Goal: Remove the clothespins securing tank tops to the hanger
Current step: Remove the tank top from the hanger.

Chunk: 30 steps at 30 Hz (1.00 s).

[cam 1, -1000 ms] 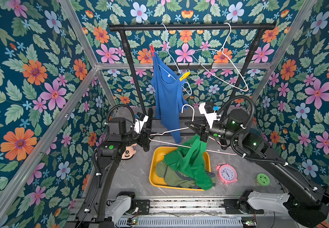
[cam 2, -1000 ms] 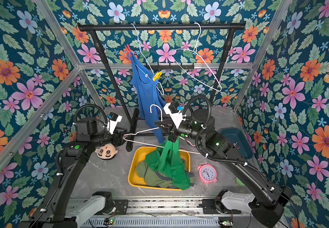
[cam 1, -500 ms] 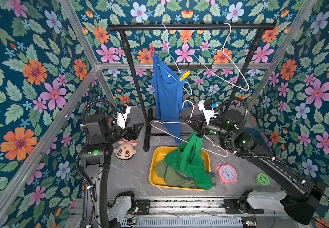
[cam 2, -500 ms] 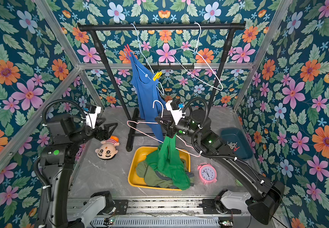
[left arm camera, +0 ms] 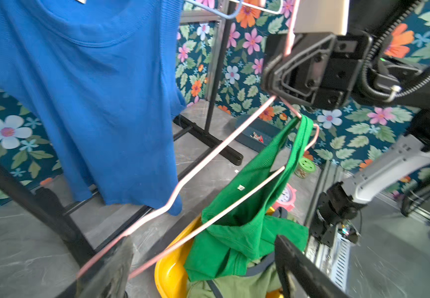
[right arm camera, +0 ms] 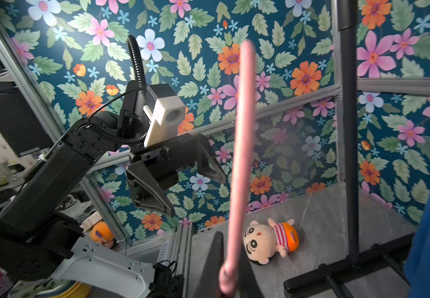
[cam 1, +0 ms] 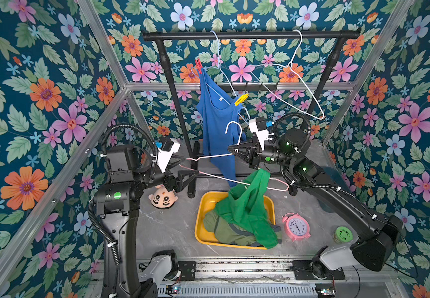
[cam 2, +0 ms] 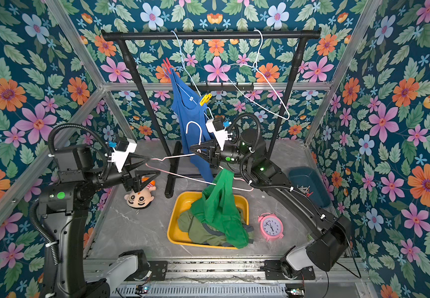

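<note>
My right gripper (cam 1: 230,149) (right arm camera: 228,281) is shut on the pink hanger (cam 1: 208,156) at its neck. The green tank top (cam 1: 247,201) hangs from the hanger's right end and droops into the yellow tray (cam 1: 199,222), over the olive tank top (cam 1: 224,228). My left gripper (cam 1: 188,169) (left arm camera: 203,258) is open wide at the hanger's left end, whose wire runs along one finger (left arm camera: 113,265). On the rack, the blue tank top (cam 1: 216,123) is pinned to a pale blue hanger by a red clothespin (cam 1: 198,65) and a yellow clothespin (cam 1: 241,99).
An empty white hanger (cam 1: 299,74) hangs on the black rack (cam 1: 250,34). A doll (cam 1: 163,198) lies by the rack's foot. A pink clock (cam 1: 296,227) and a green lid (cam 1: 343,234) sit at the right. A dark bin (cam 2: 309,180) holds loose clothespins.
The left arm swung away to the left, then came back to the hanger's left end with its jaws opening wider. The right gripper carried the hanger slightly left and back.
</note>
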{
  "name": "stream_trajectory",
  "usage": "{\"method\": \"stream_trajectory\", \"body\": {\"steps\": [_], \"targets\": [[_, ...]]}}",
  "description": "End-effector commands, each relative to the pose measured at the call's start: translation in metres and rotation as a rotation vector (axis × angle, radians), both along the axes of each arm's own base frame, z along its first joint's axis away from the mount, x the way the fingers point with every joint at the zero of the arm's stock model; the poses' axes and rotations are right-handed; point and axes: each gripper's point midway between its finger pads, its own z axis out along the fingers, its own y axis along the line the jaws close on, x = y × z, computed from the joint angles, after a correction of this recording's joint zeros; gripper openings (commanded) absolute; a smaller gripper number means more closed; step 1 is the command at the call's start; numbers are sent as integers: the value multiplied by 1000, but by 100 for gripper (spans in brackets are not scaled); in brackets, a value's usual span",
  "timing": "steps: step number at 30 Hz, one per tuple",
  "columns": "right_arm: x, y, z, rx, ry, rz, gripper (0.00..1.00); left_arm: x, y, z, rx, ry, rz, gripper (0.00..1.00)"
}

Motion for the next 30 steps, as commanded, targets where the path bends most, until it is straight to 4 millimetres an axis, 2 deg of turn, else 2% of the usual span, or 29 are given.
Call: {"method": "stream_trajectory", "body": {"steps": [1,8,13,16,20,22,26,27,30], "targets": [[-23,4,3,-32,22,153,0,-13,-7,-4,37,-28,-74,88],[-34,12,-4,-83,43,224,0,-6,-5,8,89,-79,-58,88],[-38,15,-11,-91,55,250,0,-14,-5,21,110,-109,-72,88],[-39,19,-9,-68,54,272,0,-17,-8,17,100,-83,-98,86],[-34,29,-7,-9,67,292,0,-18,-7,2,140,-35,-108,83],[-30,34,-8,36,73,293,0,-21,-5,3,148,-44,-93,81],[-17,42,-17,125,116,282,0,-31,1,29,158,-144,-21,81],[-9,48,-27,141,143,282,0,-31,3,35,152,-158,-3,81],[-1,50,-31,216,162,276,0,-31,5,49,107,-169,16,81]]}}
